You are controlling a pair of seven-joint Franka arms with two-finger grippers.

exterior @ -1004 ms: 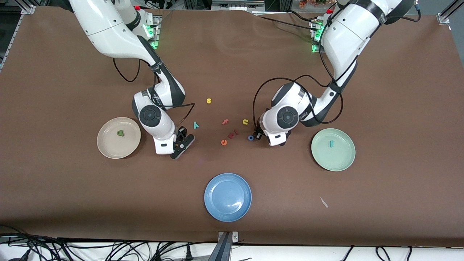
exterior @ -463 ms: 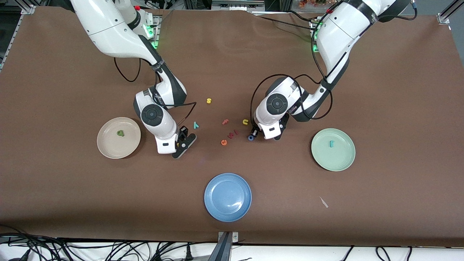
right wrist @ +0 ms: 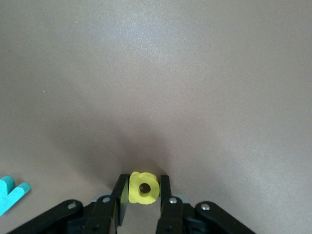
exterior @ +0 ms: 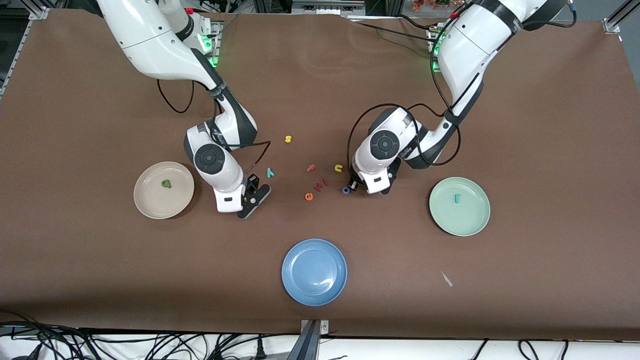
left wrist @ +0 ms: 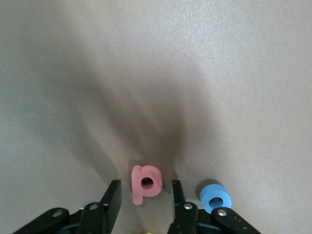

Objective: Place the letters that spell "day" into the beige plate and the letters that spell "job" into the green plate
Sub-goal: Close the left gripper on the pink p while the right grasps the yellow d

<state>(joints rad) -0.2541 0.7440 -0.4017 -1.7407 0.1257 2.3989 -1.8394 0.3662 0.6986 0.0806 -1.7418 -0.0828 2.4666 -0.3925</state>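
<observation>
Yellow d (right wrist: 143,188) sits clamped in right claw (right wrist: 141,192); left claw (left wrist: 145,195) straddles pink b (left wrist: 145,183), apart.

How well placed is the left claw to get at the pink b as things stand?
Probably well placed. The left claw is down at the table with its fingers open on either side of the pink b. The blue o lies just outside one finger.

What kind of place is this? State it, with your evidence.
Probably a robotics lab: two robot arms bolted along a brown table, loose cables trailing off its edge, and toy letters and plates laid out for sorting practice.
</observation>
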